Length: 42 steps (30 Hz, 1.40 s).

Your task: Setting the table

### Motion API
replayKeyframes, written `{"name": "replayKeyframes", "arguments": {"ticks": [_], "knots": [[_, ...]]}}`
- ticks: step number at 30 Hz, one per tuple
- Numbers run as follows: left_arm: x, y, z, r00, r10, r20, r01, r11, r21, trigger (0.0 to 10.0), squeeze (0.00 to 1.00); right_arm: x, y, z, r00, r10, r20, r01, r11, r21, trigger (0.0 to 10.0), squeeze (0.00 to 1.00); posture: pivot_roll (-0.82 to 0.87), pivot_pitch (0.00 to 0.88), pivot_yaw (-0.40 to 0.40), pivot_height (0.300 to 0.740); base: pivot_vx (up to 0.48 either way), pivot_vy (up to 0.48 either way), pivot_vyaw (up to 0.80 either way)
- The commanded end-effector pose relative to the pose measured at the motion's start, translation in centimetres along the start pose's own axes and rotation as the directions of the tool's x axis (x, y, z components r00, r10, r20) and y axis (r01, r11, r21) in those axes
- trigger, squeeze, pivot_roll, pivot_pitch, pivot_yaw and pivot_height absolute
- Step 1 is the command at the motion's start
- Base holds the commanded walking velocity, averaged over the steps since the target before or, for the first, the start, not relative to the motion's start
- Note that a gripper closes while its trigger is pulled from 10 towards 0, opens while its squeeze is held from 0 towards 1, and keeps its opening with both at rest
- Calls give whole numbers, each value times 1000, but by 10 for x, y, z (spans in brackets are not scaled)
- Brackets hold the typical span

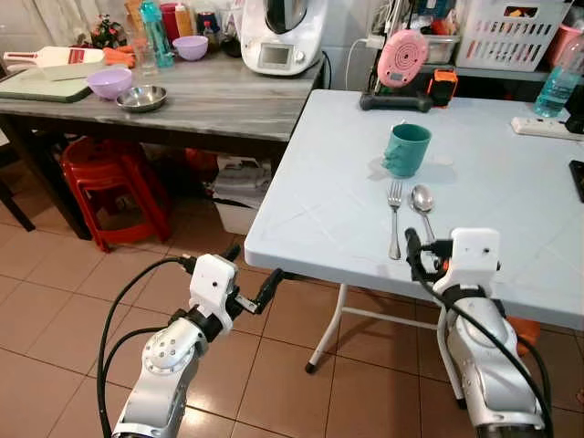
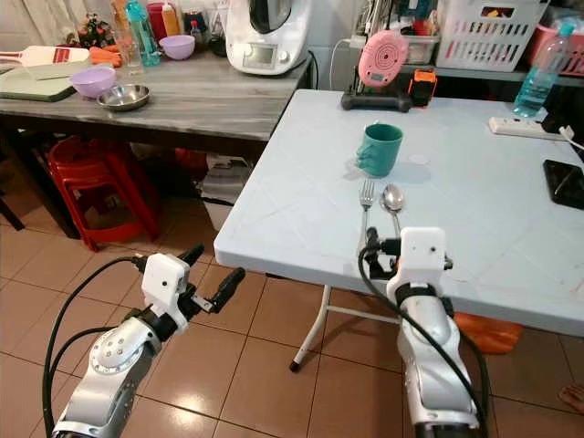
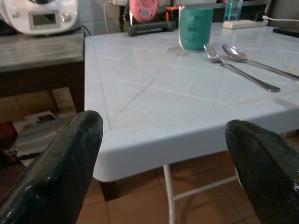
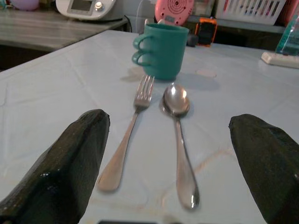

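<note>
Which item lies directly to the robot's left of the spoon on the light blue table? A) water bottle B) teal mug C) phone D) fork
D: the fork lies parallel to the spoon on its left side, both with handles toward the robot; the teal mug stands beyond their heads, farther in on the table.

A white kitchen appliance [image 1: 282, 35], a purple bowl [image 1: 109, 83] and a steel bowl [image 1: 141, 98] are set on the wooden counter [image 1: 219, 100]; a stack of red stools [image 1: 108, 182] is tucked beneath.
</note>
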<state>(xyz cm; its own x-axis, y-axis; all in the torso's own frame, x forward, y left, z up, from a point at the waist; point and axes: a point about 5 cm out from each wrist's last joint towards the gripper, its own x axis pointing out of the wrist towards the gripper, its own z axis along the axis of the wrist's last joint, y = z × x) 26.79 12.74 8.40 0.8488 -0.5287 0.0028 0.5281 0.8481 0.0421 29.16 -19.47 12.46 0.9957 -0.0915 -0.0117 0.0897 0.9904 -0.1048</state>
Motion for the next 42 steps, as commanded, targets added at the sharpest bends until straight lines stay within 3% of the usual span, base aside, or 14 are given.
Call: {"name": "replayKeyframes", "arguments": {"ticks": [1, 8, 11, 18, 24, 42], "knots": [[-2, 0, -1, 1000, -11, -12, 11, 1000, 9, 10000, 0, 3, -2, 0, 1000, -6, -12, 6, 1000, -3, 10000, 0, -32, 0, 26, 740, 0, 0, 0], [-1, 0, 6, 999, -21, 36, 22, 999, -29, 10000, 0, -3, 1, 6, 999, 3, 51, -5, 999, 38, 10000, 0, -25, 0, 20, 740, 0, 0, 0], [-2, -1, 11, 998, -21, 59, 23, 999, -35, 10000, 0, -14, 4, 10, 995, 5, 97, -9, 999, 39, 10000, 0, -25, 0, 20, 740, 185, 0, 0], [-5, 1, 11, 998, 3, 65, 1, 998, -65, 10000, 0, -40, 7, 3, 996, -10, 93, 5, 999, 50, 10000, 0, -43, 0, 28, 740, 283, 0, 0], [-5, 1, 11, 998, 5, 65, 0, 997, -76, 10000, 0, -49, 10, -2, 997, -10, 79, 5, 998, 56, 10000, 0, -48, 0, 31, 740, 288, 0, 0], [-5, -2, 8, 998, -1, 55, 6, 996, -89, 10000, 0, -44, 10, -1, 997, -2, 74, -1, 999, 41, 10000, 0, -44, 0, 26, 740, 310, 0, 0]]}}
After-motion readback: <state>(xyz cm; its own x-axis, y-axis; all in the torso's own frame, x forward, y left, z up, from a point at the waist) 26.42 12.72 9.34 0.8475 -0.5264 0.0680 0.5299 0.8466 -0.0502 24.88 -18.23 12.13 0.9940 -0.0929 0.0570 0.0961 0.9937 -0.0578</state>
